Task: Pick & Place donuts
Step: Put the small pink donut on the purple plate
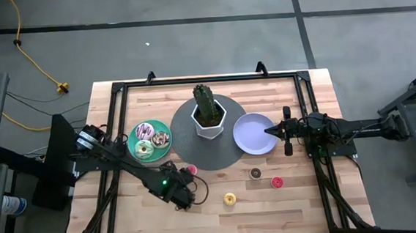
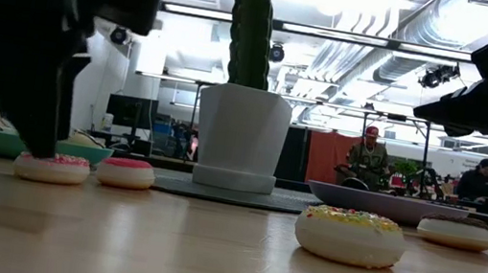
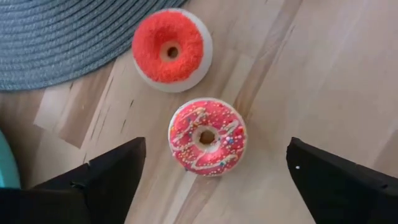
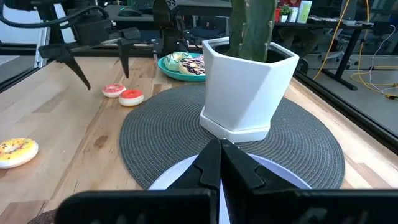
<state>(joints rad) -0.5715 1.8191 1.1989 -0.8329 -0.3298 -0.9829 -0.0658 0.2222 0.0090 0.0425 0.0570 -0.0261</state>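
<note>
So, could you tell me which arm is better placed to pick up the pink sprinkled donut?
The left. Its gripper is open directly over the pink donut, fingers either side. The right gripper is shut over the lavender plate, far away.

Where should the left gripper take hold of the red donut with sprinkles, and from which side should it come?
Probably from straight above. The sprinkled red donut lies flat on the table, so grip its outer rim on two opposite sides. The left gripper is open over it; the plain red donut lies apart, leaving room.
</note>
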